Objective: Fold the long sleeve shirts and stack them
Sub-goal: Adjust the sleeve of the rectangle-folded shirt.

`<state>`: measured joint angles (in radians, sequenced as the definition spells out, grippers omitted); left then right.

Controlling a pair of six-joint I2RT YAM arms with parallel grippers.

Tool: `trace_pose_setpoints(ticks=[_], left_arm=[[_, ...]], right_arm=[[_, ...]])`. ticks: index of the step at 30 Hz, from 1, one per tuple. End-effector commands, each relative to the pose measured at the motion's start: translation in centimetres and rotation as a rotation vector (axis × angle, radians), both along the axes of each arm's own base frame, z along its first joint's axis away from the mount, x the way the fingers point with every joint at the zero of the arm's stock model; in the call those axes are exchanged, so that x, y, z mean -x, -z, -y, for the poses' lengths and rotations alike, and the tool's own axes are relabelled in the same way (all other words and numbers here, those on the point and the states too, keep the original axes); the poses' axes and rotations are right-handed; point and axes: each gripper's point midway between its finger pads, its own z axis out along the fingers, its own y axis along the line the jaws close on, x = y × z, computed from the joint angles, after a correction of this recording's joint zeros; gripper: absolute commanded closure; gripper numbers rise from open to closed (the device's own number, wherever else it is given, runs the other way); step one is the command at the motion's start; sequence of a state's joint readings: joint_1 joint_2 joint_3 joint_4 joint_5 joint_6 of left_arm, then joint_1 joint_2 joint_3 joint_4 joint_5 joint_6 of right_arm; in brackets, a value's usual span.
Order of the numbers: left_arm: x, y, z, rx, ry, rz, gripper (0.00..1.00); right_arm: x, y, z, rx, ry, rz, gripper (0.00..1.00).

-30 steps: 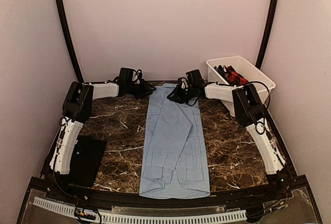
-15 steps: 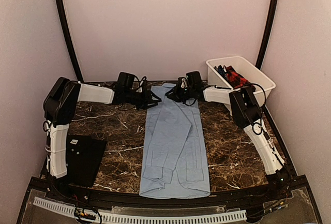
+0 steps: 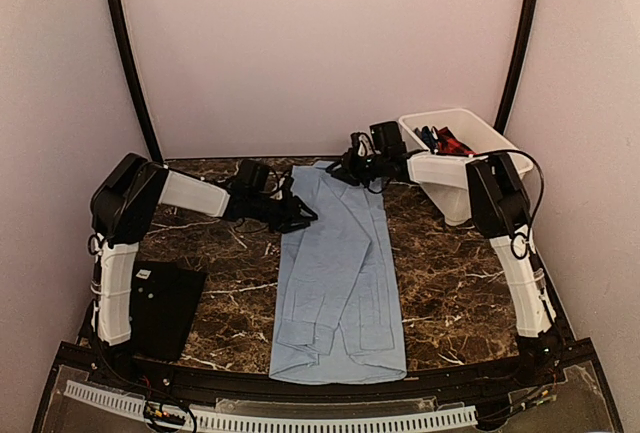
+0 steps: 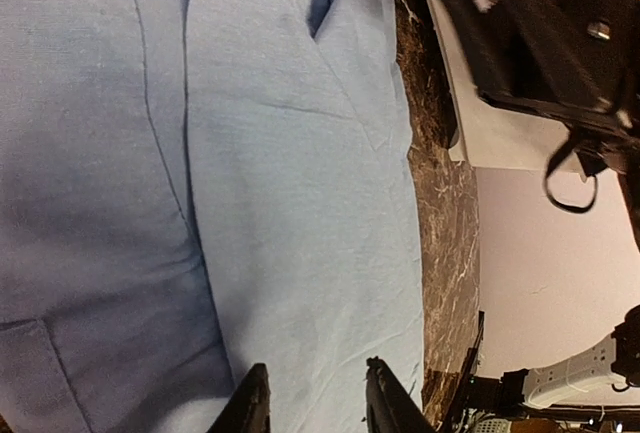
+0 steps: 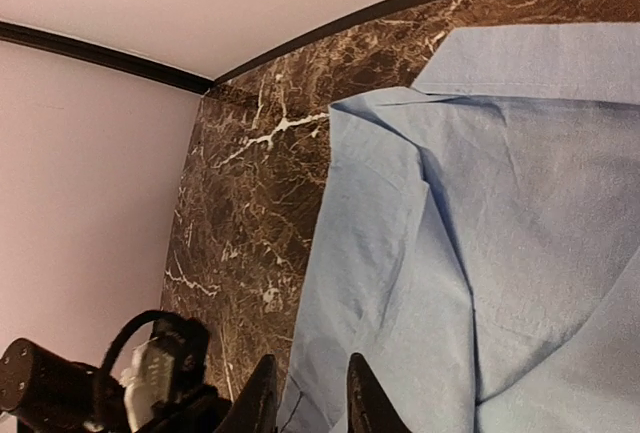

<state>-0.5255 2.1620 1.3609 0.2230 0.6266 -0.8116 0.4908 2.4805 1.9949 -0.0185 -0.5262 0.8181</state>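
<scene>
A light-blue long sleeve shirt (image 3: 340, 273) lies flat in a long narrow strip down the middle of the table, collar end at the far side, sleeves folded in over it. My left gripper (image 3: 300, 218) hovers low at the shirt's upper left edge. Its jaws are open in the left wrist view (image 4: 318, 408), with the blue cloth (image 4: 280, 203) showing between them. Over the collar end hangs my right gripper (image 3: 345, 168), open (image 5: 310, 403) and holding nothing; the shirt's folded edge (image 5: 400, 253) lies below it.
A white bin (image 3: 505, 148) at the back right holds a red-black checked shirt (image 3: 455, 143) and something dark blue. A flat black mat (image 3: 165, 308) lies at the front left. Walls close in on three sides.
The left arm has moved toward the front along the shirt's left edge. The right gripper has opened a little and drawn up and back from the collar end.
</scene>
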Motion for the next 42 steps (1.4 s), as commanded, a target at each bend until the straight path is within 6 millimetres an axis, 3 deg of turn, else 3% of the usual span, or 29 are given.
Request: trace_pose_setpoints(ticks=[1, 5, 12, 21, 31, 35, 42], left_arm=[[-1.3, 1.5, -0.2, -0.036, -0.028, 0.01, 0.68], [-1.7, 2.4, -0.5, -0.073, -0.041, 0.007, 0.68], [-2.7, 3.0, -0.7, -0.135, -0.047, 0.017, 0.68], [-3.0, 2.6, -0.8, -0.161, -0.047, 0.026, 0.69], [-3.0, 3.2, -1.3, -0.196, -0.051, 0.022, 0.69], [-3.1, 3.4, -1.3, -0.2, -0.054, 0.02, 0.69], [-3.3, 3.5, -1.3, -0.203, -0.058, 0.021, 0.69]], right_arm=[[1.7, -4.3, 0.4, -0.004, -0.032, 0.097, 0.78], [4.2, -3.1, 0.6, 0.012, -0.057, 0.075, 0.78], [7.9, 0.9, 1.3, 0.051, -0.09, 0.011, 0.82], [9.8, 4.7, 3.2, 0.15, -0.075, -0.037, 0.85], [11.8, 2.6, 4.7, 0.19, -0.089, 0.008, 0.84], [14.0, 3.3, 5.0, 0.188, -0.114, -0.01, 0.84], [17.0, 6.3, 6.6, 0.23, -0.114, -0.06, 0.84]])
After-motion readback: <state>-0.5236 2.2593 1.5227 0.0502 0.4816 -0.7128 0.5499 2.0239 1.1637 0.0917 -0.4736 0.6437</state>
